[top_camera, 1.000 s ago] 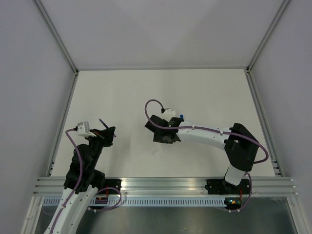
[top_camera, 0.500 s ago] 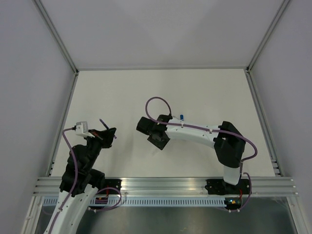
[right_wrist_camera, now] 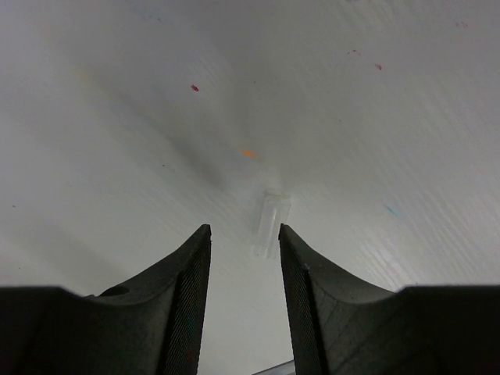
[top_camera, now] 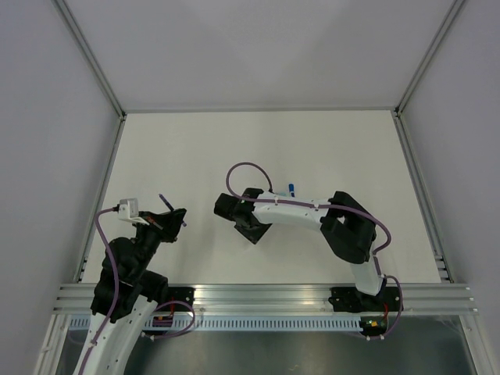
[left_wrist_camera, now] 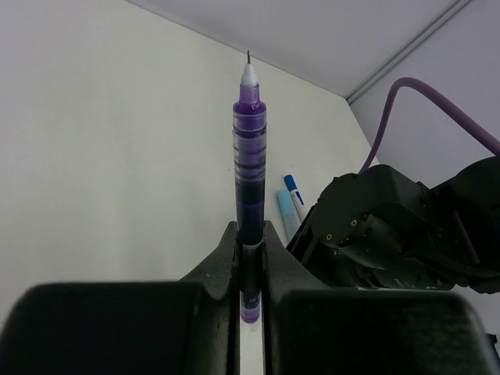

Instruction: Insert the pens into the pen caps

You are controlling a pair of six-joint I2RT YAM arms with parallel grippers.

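Note:
My left gripper [left_wrist_camera: 250,231] is shut on a slim dark purple pen [left_wrist_camera: 250,168]. The pen's fine tip points away from the wrist. In the top view this gripper [top_camera: 173,216] is at the left, with the pen [top_camera: 165,201] sticking out to the upper left. My right gripper [right_wrist_camera: 244,236] is open and low over the table. A pale translucent pen cap [right_wrist_camera: 272,221] lies just beyond its fingertips, nearer the right finger. In the top view the right gripper [top_camera: 237,212] hides that cap. A white pen with a blue end [left_wrist_camera: 293,192] and a pale blue cap [left_wrist_camera: 284,216] lie beside the right arm.
The white pen's blue end [top_camera: 290,188] peeks out behind the right forearm [top_camera: 297,211], which stretches low across the table's middle. A metal rail [top_camera: 266,295] runs along the near edge. Grey walls enclose the table on three sides.
The right arm has swung its wrist to the left and lowered it toward the table. The left gripper with the pen has shifted only slightly.

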